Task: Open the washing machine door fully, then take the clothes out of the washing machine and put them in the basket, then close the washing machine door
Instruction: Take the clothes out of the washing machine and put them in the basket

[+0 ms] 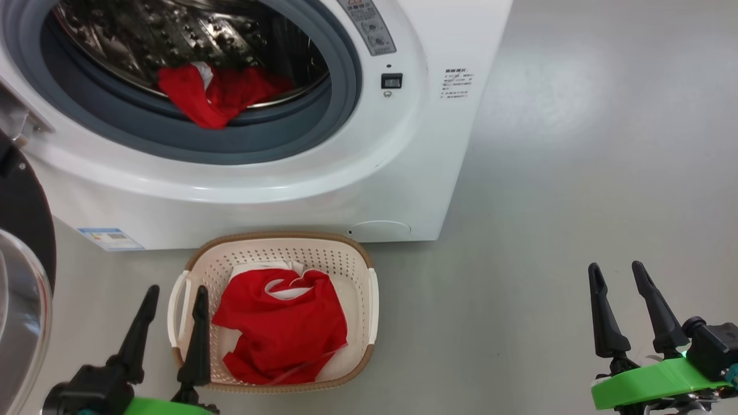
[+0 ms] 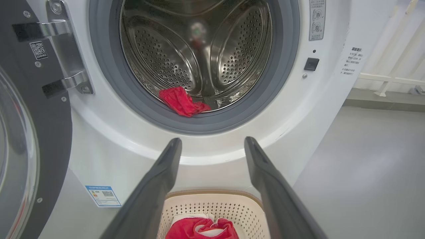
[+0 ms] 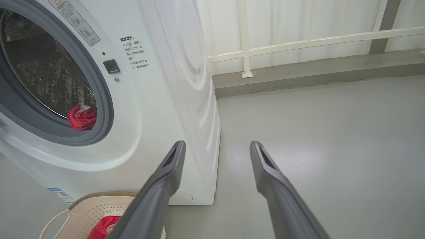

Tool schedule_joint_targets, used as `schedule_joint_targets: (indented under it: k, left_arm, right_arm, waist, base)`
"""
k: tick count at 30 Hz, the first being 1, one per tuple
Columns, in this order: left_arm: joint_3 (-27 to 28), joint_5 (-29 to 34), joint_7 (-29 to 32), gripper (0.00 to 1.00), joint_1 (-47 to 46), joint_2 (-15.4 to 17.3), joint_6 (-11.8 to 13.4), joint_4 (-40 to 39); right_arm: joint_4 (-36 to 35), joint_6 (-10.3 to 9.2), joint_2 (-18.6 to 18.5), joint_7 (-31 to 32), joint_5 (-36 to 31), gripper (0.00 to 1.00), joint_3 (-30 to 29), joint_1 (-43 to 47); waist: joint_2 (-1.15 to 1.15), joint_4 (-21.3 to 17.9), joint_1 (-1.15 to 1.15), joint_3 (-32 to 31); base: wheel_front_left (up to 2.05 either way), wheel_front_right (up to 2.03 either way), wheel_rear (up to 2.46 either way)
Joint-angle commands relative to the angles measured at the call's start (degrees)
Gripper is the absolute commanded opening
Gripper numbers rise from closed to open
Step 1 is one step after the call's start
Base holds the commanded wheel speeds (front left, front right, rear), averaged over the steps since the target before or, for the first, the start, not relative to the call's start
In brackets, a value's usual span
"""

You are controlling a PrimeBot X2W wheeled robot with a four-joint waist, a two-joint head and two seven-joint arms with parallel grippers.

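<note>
Hovering low, my left gripper (image 1: 177, 291) and right gripper (image 1: 616, 268) both have their fingers spread apart, empty. One red garment (image 1: 282, 334) lies in the basket (image 1: 277, 245) before the washing machine (image 1: 346, 190); a second red garment (image 1: 216, 95) sags over the drum's lip. The door (image 1: 23, 230) stands open at my left.

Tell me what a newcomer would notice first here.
Red jumps out: a red garment lies in the basket on the floor before the washing machine, and a second red garment drapes over the drum's grey ring. The washing machine door stands open at left; the left gripper and right gripper hover open, empty.
</note>
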Motion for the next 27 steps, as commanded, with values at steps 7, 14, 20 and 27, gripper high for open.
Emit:
schedule_joint_targets:
  k: [7,14,20,27]
  left_arm:
    - [0.04,0.82,-0.27,1.00,-7.50,1.50,-0.31,3.03]
    - [-1.03,1.18,-0.27,1.00,-17.29,2.86,-0.31,8.41]
    - [0.04,1.62,-0.27,1.00,-29.44,3.97,-0.31,15.90]
    - [1.07,1.91,-0.27,1.00,-41.33,5.39,-0.19,26.37]
  right_arm:
    - [-1.88,0.37,-0.68,-0.38,0.80,1.00,1.74,-2.69]
    - [-2.30,0.37,-0.68,-0.38,2.06,1.00,2.37,-5.62]
    - [-2.79,0.37,-0.68,-0.38,2.75,1.00,2.78,-9.03]
    - [-2.98,0.37,-0.68,-0.38,3.12,1.00,2.62,-11.38]
  waist:
    - [0.00,-0.24,0.00,3.66]
    - [0.00,-0.96,0.00,9.30]
    - [0.00,-1.70,0.00,15.26]
    - [0.00,-2.52,0.00,18.48]
  base:
    - [0.00,0.00,0.00]
    - [0.00,0.00,0.00]
    - [0.00,0.00,0.00]
    - [0.00,0.00,0.00]
